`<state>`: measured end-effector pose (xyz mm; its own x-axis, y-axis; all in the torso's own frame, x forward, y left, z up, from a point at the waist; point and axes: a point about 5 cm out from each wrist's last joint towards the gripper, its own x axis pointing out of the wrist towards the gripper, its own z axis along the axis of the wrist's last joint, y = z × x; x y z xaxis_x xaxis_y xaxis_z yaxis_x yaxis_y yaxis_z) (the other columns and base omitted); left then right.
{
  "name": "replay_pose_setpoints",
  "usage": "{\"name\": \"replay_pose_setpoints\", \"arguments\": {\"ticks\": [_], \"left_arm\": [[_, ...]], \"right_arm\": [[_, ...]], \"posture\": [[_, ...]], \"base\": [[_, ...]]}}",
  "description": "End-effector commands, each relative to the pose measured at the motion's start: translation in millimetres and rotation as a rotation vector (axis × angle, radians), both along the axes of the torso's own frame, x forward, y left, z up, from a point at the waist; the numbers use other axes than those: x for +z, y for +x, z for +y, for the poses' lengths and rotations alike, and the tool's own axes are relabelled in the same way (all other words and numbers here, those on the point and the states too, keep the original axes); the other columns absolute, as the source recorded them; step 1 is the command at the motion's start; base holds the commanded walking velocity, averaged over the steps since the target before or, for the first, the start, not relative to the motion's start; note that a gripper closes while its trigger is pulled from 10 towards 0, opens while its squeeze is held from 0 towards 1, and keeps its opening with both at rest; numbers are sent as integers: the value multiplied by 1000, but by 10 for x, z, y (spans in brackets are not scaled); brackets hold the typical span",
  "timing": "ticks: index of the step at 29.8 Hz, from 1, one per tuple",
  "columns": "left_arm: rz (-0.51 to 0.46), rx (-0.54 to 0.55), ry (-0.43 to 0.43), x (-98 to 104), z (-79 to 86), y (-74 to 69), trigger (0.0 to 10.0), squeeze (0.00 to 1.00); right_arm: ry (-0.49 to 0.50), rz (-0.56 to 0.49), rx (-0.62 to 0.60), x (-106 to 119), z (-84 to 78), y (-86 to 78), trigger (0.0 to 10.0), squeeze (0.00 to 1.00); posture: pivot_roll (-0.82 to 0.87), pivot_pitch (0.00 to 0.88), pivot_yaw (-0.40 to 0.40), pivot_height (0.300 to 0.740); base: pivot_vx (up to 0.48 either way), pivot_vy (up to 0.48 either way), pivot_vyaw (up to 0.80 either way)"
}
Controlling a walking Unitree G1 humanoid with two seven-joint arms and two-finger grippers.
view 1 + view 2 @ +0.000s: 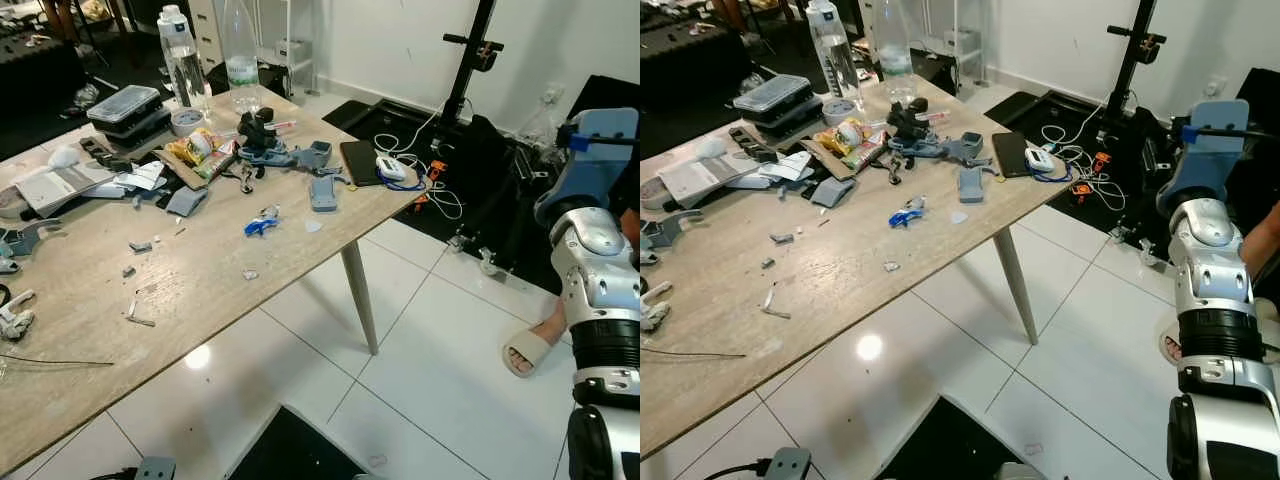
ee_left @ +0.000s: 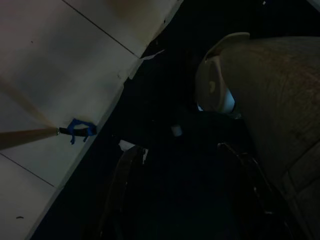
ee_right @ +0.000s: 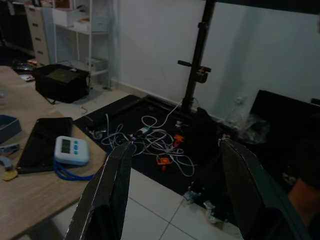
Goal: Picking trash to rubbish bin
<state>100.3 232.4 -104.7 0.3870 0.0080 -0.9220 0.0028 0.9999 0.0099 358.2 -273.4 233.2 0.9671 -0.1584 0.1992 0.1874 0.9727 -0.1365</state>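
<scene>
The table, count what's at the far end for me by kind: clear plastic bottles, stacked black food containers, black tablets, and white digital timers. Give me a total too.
Clear plastic bottles: 2
Stacked black food containers: 2
Black tablets: 1
White digital timers: 1
Total: 6

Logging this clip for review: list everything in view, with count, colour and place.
table: one, light wood, on the left
bottles: two, clear, far end of table
containers: stack, black with clear lids, beside the bottles
phone: one, black, table's right corner
timer: one, white, beside the phone
scraps: several, blue, white and grey, mid table
cables: tangle, white, floor past the table
stand: one, black, by the wall
foot: a person's, beige sandal, right floor
right gripper: open, raised near the table's corner
left gripper: open, in shade
</scene>
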Motion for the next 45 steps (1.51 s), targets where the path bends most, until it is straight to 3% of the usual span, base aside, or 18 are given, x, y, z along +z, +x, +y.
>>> {"name": "replay_pose_setpoints", "arguments": {"ticks": [1, 7, 18, 33, 39, 45], "left_arm": [[12, -9, 10, 2, 43, -32, 10000, 0], [10, 3, 18, 2, 50, -38, 10000, 0], [9, 11, 23, 2, 54, -39, 10000, 0], [9, 3, 21, 2, 51, -36, 10000, 0], [10, 1, 19, 2, 50, -37, 10000, 0], [10, -9, 10, 2, 45, -37, 10000, 0]], "right_arm": [[-1, 31, 7, -65, 27, 7, 10000, 0], [-9, 43, 7, -89, 30, 6, 10000, 0], [-2, 25, 66, -91, 77, -17, 10000, 0], [-25, 176, 181, -320, 167, -28, 10000, 0], [-21, 241, 128, -452, 43, -52, 10000, 0], [44, 250, -88, -511, -312, -112, 10000, 0]], "posture": [[-40, 61, 10, 740], [-38, 68, 11, 740], [-38, 68, 11, 740], [-38, 68, 11, 740], [-38, 68, 11, 740], [-39, 72, 13, 740]], "base": [[431, 0, 0], [418, 0, 0], [0, 0, 0], [0, 0, 767], [0, 0, 769], [0, 0, 384]]}}
